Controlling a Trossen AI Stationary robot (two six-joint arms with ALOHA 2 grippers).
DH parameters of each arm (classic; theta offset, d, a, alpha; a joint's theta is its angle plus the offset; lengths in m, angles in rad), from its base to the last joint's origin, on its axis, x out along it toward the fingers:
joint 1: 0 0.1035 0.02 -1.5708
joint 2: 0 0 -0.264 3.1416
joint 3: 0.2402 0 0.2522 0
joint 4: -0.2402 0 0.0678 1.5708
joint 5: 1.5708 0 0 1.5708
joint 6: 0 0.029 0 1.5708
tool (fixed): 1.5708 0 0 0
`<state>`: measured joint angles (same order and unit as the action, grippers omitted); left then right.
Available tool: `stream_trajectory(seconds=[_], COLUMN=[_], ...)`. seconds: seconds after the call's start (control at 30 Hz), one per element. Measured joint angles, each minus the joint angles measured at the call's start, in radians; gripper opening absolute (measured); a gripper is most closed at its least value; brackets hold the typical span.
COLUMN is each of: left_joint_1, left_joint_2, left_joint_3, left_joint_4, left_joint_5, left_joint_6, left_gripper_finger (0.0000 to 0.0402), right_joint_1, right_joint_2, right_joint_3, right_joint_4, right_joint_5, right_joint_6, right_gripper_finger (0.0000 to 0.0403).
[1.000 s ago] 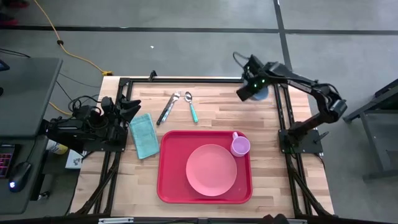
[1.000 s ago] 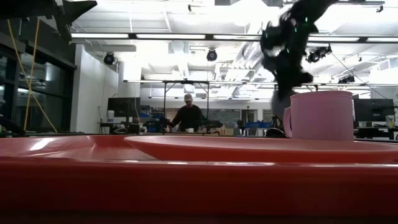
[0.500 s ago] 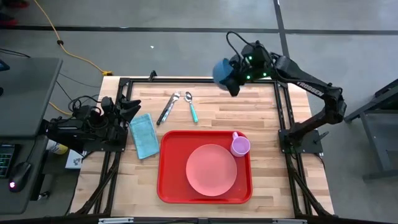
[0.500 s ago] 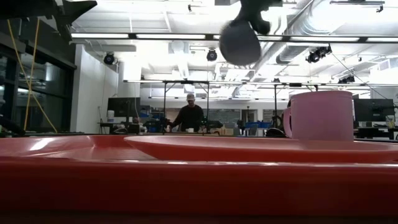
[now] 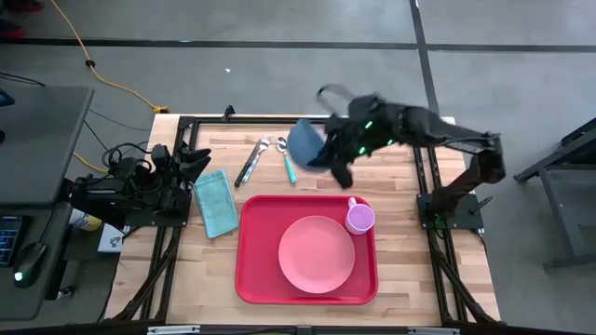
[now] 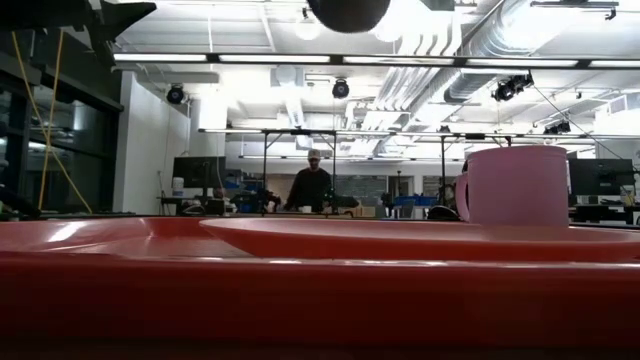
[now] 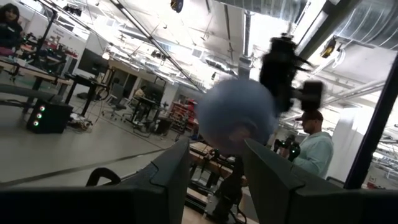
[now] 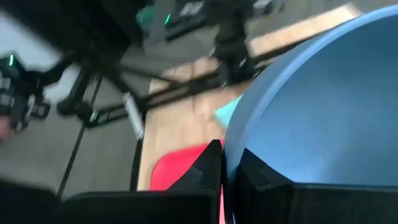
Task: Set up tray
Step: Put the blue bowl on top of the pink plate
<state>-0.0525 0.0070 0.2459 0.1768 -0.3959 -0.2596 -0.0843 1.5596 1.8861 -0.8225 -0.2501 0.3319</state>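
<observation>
My right gripper (image 5: 324, 151) is shut on a blue bowl (image 5: 304, 143) and carries it in the air over the table's far middle, above the teal-handled spoon (image 5: 287, 162). In the low view only the bowl's dark underside (image 6: 348, 10) shows at the top. The red tray (image 5: 253, 279) lies flat on the table's near middle. On it rest a round pink plate (image 5: 317, 253) and a pink cup (image 5: 359, 219), standing upright at the tray's far right corner. My left gripper (image 5: 193, 164) waits, open, at the table's left edge. My right gripper pinches the blue bowl's rim (image 8: 231, 140), one finger (image 8: 208, 167) outside the wall and the other finger (image 8: 255, 168) inside the hollow. The bowl is lifted clear of the table and sits tilted in the hold, reaching out from the fingers toward the table's left.
A teal folded cloth (image 5: 217, 202) lies left of the tray. A fork and a knife (image 5: 251, 162) lie side by side near the far edge, beside the spoon. Bare wood shows right of the tray. A person (image 6: 312, 185) stands in the room beyond the table.
My right gripper has swung from the table's far right corner toward the left and then toward the near edge, rising as it went. The blue bowl has gone with it, lifted clear and carried over the spoon. My left arm has kept still.
</observation>
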Motion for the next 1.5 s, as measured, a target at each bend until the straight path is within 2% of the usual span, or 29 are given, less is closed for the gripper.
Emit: stream_trajectory(seconds=[0.27, 0.5, 0.73, 0.9, 1.37, 1.5], left_joint_1=[0.0, 0.0, 0.0, 0.0, 0.0, 0.0], left_joint_2=[0.0, 0.0, 0.0, 0.0, 0.0, 0.0], left_joint_3=[0.0, 0.0, 0.0, 0.0, 0.0, 0.0], left_joint_4=[0.003, 0.0, -0.018, -0.031, -0.068, -0.067], left_joint_5=[-0.008, -0.008, -0.019, -0.034, -0.045, -0.044], left_joint_6=[-0.018, -0.019, -0.019, -0.019, -0.017, -0.038], left_gripper_finger=[0.0179, 0.0179, 0.0179, 0.0179, 0.0179, 0.0179], right_joint_1=[0.122, 0.195, 0.258, 0.3, 0.402, 0.412], right_joint_2=[0.228, 0.376, 0.465, 0.521, 0.683, 0.681], right_joint_3=[0.253, 0.416, 0.422, 0.422, 0.422, 0.422], right_joint_4=[-0.303, -0.482, -0.59, -0.595, -0.602, -0.598], right_joint_5=[0.042, 0.114, 0.216, 0.26, 0.245, 0.317], right_joint_6=[-0.03, -0.017, 0.079, 0.183, 0.384, 0.484], right_gripper_finger=[0.0, 0.0, 0.0, 0.0, 0.0, 0.0])
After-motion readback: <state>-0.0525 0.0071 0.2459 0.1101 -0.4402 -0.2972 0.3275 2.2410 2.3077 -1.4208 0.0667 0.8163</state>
